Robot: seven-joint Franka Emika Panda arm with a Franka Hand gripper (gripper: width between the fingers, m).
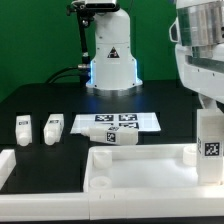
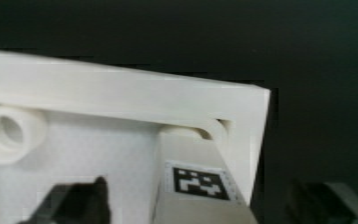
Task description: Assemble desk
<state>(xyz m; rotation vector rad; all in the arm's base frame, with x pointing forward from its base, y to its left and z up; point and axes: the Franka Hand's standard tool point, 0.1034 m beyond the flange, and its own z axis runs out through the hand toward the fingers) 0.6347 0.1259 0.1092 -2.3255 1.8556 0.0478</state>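
Tabletop slab [image 1: 140, 168] flat at table front, long axis along exterior view's left-right. Count: 1 slab, 4 legs. Outer left leg [image 1: 22, 127] and inner left leg [image 1: 52, 127] well apart from slab. Lying leg [image 1: 112, 138] just beside slab's far edge. Corner leg [image 1: 210, 140] upright, long axis vertical, at slab's right end. Gripper [image 2: 206, 202] straddles corner leg, jaws spread, gripping nothing.
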